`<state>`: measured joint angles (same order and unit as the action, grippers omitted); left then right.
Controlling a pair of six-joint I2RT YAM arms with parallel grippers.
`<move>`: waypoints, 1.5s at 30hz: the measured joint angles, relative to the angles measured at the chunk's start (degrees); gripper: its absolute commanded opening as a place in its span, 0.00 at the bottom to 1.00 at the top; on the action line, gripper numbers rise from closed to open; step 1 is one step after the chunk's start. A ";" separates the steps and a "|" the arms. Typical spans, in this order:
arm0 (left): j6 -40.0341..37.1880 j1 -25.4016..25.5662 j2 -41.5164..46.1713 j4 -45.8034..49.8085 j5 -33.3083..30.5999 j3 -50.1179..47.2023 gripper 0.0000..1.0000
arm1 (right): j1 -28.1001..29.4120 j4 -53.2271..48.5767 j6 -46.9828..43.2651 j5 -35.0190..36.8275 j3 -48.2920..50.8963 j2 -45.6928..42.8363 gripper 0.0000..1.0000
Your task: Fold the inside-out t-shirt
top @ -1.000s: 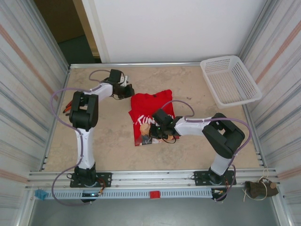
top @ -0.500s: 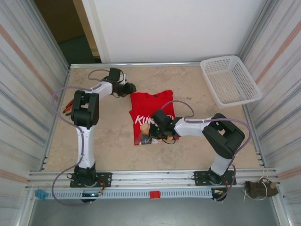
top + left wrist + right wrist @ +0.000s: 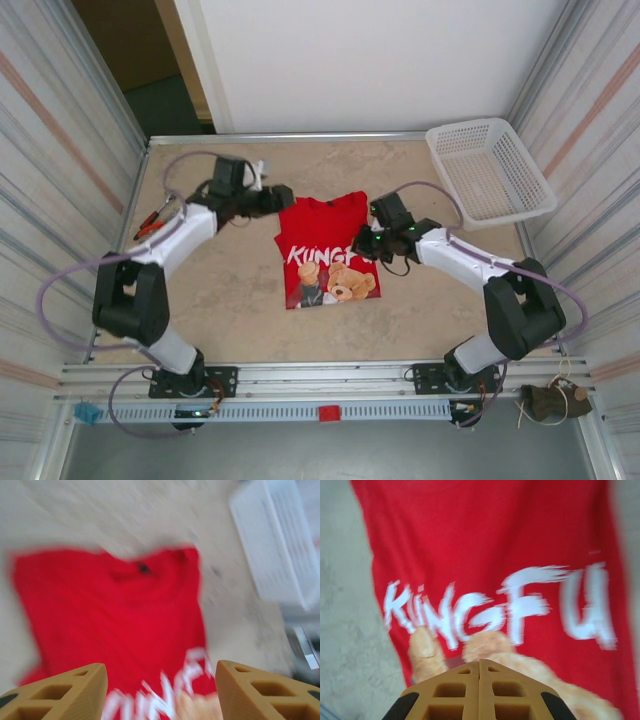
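jaws of the left gripper [image 3: 161, 692] stand apart with nothing between them. jaws of the right gripper [image 3: 479, 664] are pressed together, and no cloth is caught in them. so neither one holds the garment at this moment.

the inside-out t-shirt [image 3: 325, 250] lies flat at about the middle of the table [image 3: 225, 300], with its collar toward the far edge and its hem toward the near edge. white lettering and a bear picture face up. its outline is narrow and nearly a rectangle, and no sleeve clearly sticks out to the side. from this i judge that the side folds are made and the fold from hem to collar is not yet done.

in the top view the left gripper is just beside the far left corner of the shirt, near the shoulder. the right gripper is over the right edge, at about the height of the lettering. one gripper stands on each side, i think, so that the cloth can be taken at two points and does not skew. the open jaws look ready to pinch an edge, while the closed ones are better for pressing or smoothing. both wrist views are blurred, so fine wrinkles cannot be told.

a white mesh basket [image 3: 490, 170] stands in the far right corner of the table, well apart from the shirt.
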<state>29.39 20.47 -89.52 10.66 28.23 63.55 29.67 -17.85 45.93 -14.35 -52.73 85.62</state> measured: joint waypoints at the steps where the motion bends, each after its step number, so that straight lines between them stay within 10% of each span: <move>1: 1.01 2.32 1.29 -1.29 0.28 -2.54 0.59 | -1.09 0.00 -0.15 -0.42 0.96 -0.20 0.00; 8: 8.87 13.49 -0.72 -9.77 0.28 -18.82 0.59 | -1.49 1.84 0.13 -4.13 9.94 -0.22 0.00; 19: 13.86 14.99 4.55 -21.81 -1.75 -33.59 0.58 | 4.09 6.56 8.61 -1.03 24.24 -10.91 0.00; 27: 14.75 14.62 18.67 -8.72 -5.20 -34.91 0.71 | 1.51 -3.61 8.35 2.32 19.06 -19.65 0.00; 35: 4.63 -1.40 4.20 -4.98 1.33 -9.29 0.69 | -12.07 -3.41 -3.19 -2.56 -9.33 1.60 0.00; 45: -1.33 -3.21 -19.43 -4.44 7.19 0.81 0.65 | -13.68 2.14 -5.68 -12.70 -21.20 25.27 0.00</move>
<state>28.05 17.26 -108.95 6.22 35.42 64.36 15.99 -15.70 40.25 -27.05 -73.93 110.89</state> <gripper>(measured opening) 0.649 0.043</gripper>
